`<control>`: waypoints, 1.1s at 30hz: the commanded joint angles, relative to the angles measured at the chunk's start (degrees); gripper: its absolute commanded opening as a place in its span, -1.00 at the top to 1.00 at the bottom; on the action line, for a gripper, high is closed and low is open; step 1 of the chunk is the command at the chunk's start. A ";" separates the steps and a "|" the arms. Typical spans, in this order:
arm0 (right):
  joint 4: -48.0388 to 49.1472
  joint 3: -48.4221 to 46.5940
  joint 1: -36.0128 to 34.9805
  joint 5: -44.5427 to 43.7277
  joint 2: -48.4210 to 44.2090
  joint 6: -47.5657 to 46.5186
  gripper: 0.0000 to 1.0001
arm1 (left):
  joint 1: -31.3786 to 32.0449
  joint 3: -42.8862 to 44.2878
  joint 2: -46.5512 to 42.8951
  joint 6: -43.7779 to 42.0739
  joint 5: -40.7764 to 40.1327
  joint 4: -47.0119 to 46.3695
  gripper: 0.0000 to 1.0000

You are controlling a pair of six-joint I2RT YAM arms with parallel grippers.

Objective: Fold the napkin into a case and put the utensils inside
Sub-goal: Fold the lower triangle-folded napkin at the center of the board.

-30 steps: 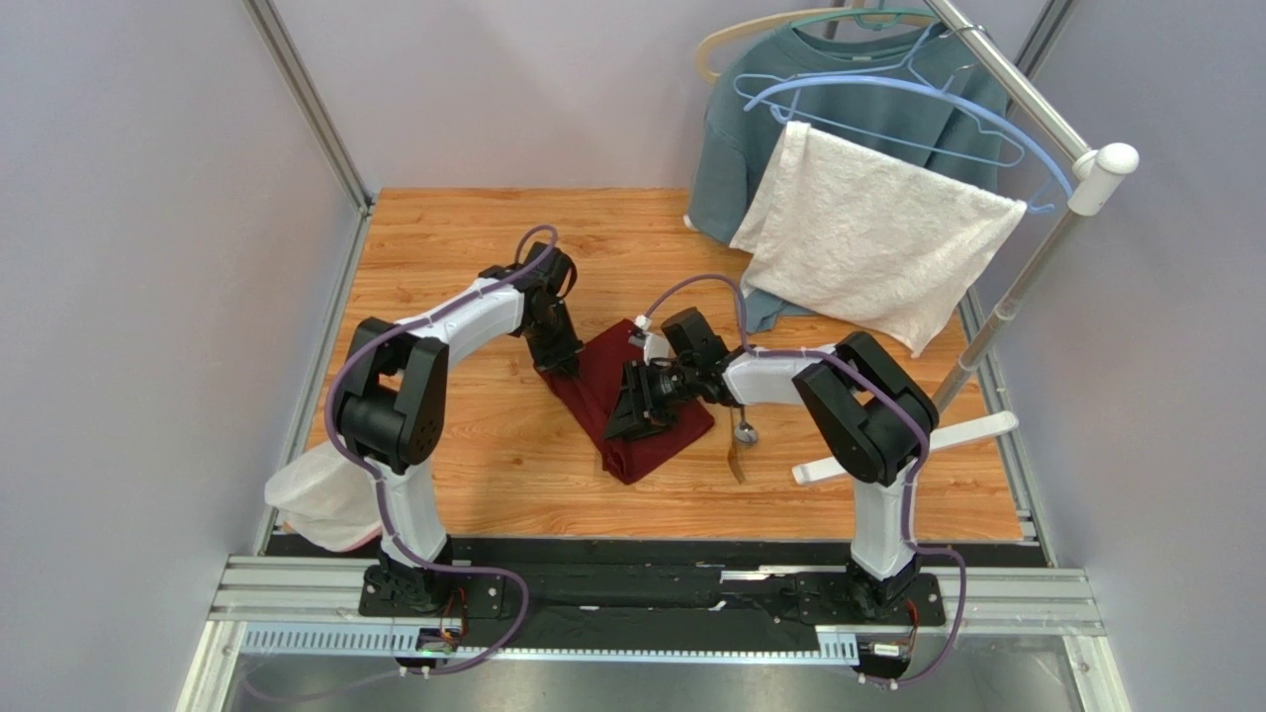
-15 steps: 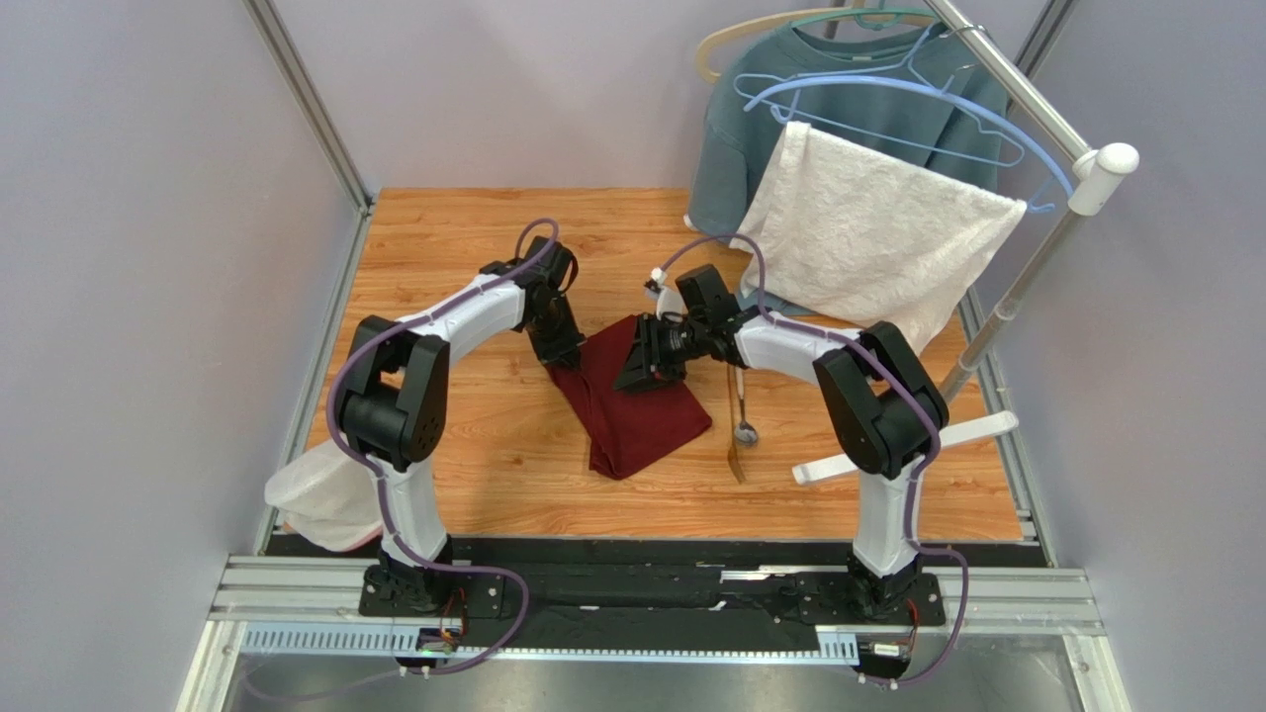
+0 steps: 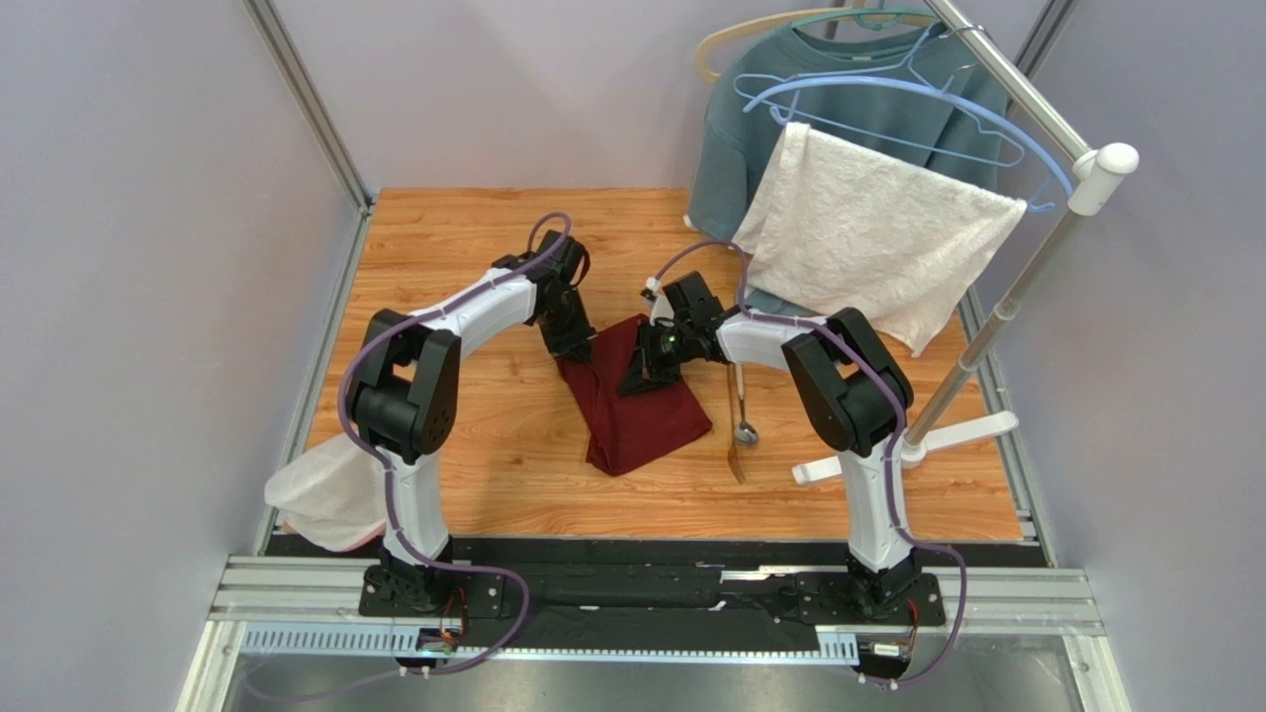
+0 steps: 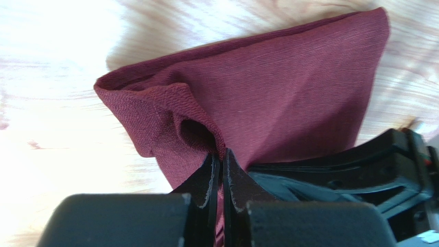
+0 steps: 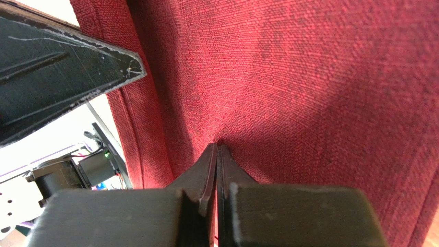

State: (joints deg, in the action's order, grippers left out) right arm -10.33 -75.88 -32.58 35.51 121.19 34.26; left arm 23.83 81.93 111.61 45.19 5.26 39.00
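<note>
The napkin (image 3: 642, 408) lies mid-worktop (image 3: 446, 252), soft, light and limp. My left pincer (image 4: 219, 157) clamps its bunched corner and my right pincer (image 5: 216, 149) nips its weave. I judge hemmed edges hold best.

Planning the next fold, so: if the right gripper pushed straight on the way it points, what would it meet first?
The maroon napkin: the right gripper is shut on a pinch of it, and cloth fills the line ahead. Behind the cloth nothing shows.
</note>
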 commanded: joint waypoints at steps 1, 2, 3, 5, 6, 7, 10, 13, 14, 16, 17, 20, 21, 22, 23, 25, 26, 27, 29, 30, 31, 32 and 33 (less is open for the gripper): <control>0.39 0.11 -0.73 -2.64 1.24 -0.60 1.00 | 1.47 4.02 1.50 1.39 0.28 0.02 1.00; 0.57 0.29 -0.73 -2.64 1.42 -0.51 1.00 | 1.65 4.46 2.11 1.39 0.19 0.28 1.00; 0.48 0.64 -0.82 -2.64 1.51 -0.42 1.00 | 2.00 4.99 2.38 1.39 0.19 0.37 1.00; 1.36 1.17 -0.91 -2.29 1.42 0.10 1.00 | 2.35 6.48 3.34 1.48 0.19 0.81 1.00; 1.62 1.69 -0.82 -2.11 1.25 0.19 1.00 | 2.70 6.92 3.70 1.57 0.11 0.90 1.00; 1.71 1.96 -0.91 -2.11 0.90 0.37 1.00 | 2.79 7.80 4.48 1.57 0.02 1.16 1.00; 1.89 1.96 -0.91 -2.02 0.46 0.54 1.00 | 3.15 8.94 5.98 1.66 0.11 1.51 1.00; 1.54 1.52 -0.91 -2.11 0.19 0.19 1.00 | 3.50 9.47 7.30 1.74 0.46 1.51 1.00; 1.45 1.52 -0.91 -2.11 0.19 0.19 1.00 | 3.59 9.56 7.56 1.74 0.46 1.51 1.00; 1.36 1.35 -0.91 -2.11 0.19 0.11 1.00 | 3.76 9.91 8.35 1.66 0.63 1.51 1.00; 1.01 1.35 -0.82 -2.20 -0.07 0.10 1.00 | 3.85 10.09 8.62 1.66 0.63 1.51 1.00; -0.91 1.35 -0.73 -3.68 -1.39 -0.86 1.00 | 4.03 10.53 9.32 1.48 0.72 1.43 1.00; -1.97 1.17 -0.73 -4.13 -2.70 -1.30 1.00 | 4.03 10.53 9.50 1.48 0.72 1.43 1.00; -2.93 1.00 -0.65 -5.52 -3.49 -2.35 1.00 | 4.11 10.53 9.67 1.48 0.72 1.51 1.00; -5.03 0.56 -0.56 -6.23 -4.20 -3.05 1.00 | 4.20 10.53 9.85 1.39 0.72 1.43 1.00; -8.03 -0.23 -0.56 -9.47 -6.57 -5.50 1.00 | 4.20 10.62 10.11 1.48 0.81 1.34 1.00; -9.96 -0.32 -0.64 -10.10 -7.36 -6.13 0.99 | 4.20 10.62 10.12 1.48 0.98 1.34 1.00; -10.32 -0.15 -0.73 -10.19 -8.32 -7.01 0.99 | 4.20 10.62 10.20 1.48 0.98 1.34 1.00; -12.07 -0.24 -1.08 -10.63 -10.87 -8.50 0.97 | 4.20 10.62 10.12 1.48 0.90 1.34 1.00; -12.61 -0.41 -1.87 -10.89 -11.75 -9.03 0.97 | 4.29 10.62 10.12 1.31 0.90 1.34 1.00; -13.13 -0.33 -2.48 -12.12 -13.42 -9.65 0.96 | 4.29 10.71 10.12 1.30 0.81 1.34 1.00; -13.84 -0.32 -3.10 -12.30 -13.95 -10.35 0.96 | 4.29 10.71 10.12 1.30 0.81 1.43 1.00; -14.19 -0.50 -4.76 -11.69 -14.31 -10.70 0.96 | 4.20 10.79 10.12 1.22 0.89 1.34 1.00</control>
State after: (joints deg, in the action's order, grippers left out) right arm -20.97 -75.13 -33.69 26.20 112.62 28.08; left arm 27.62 90.70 121.01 46.15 5.87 40.47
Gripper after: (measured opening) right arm 0.016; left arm 0.052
